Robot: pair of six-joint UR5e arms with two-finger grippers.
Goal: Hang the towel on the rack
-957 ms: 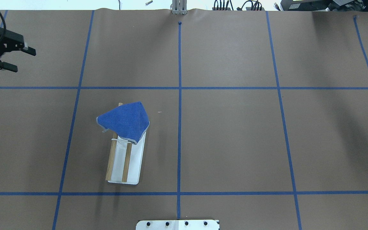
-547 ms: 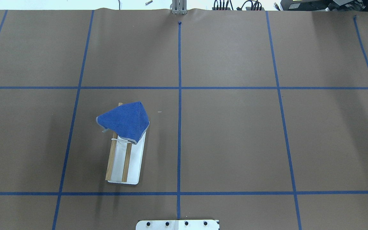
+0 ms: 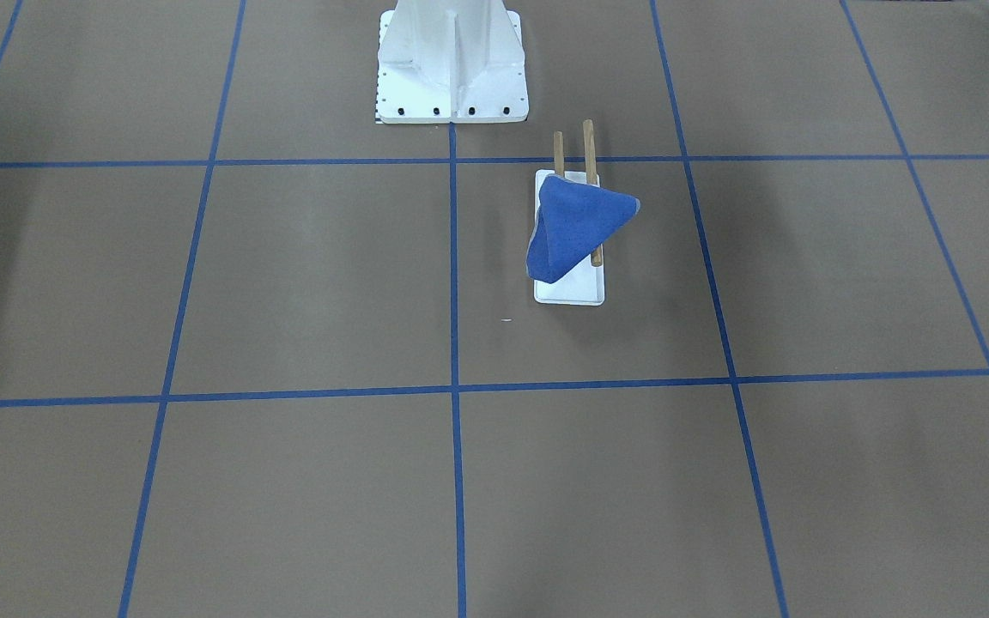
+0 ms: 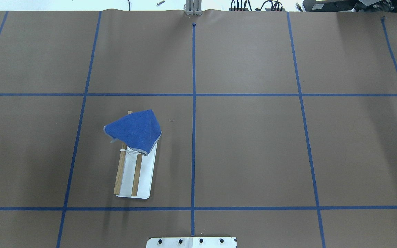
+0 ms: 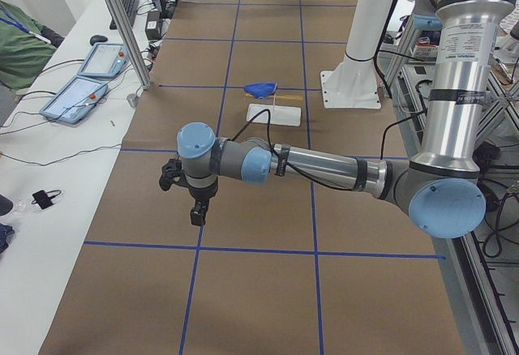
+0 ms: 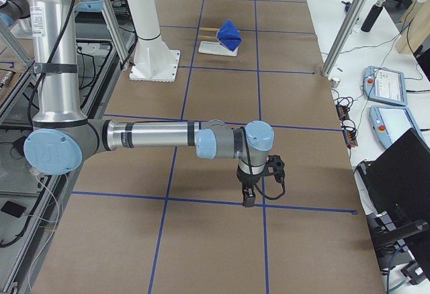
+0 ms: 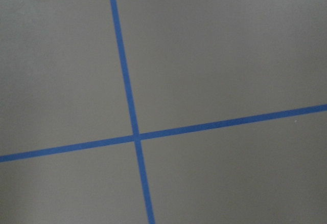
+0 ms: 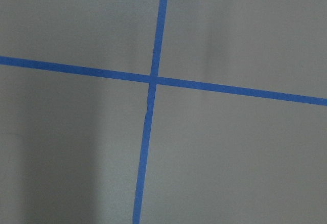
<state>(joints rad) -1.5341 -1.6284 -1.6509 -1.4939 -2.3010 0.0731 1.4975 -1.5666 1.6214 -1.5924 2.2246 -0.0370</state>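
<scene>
Table (image 4: 253,155): only bare surface lies beneath both sets of jaws. Rack (image 4: 146,175): stands well apart from both sets of jaws, nearer the left pair. Towel (image 4: 134,131): draped in a bunched peak over one end of the dowels (image 4: 119,172), well clear of all jaws. Risk: the lopsided drape may slide off, since nothing restrains it. Left gripper (image 5: 188,197) and right gripper (image 6: 259,181): whether open or closed cannot be told
</scene>
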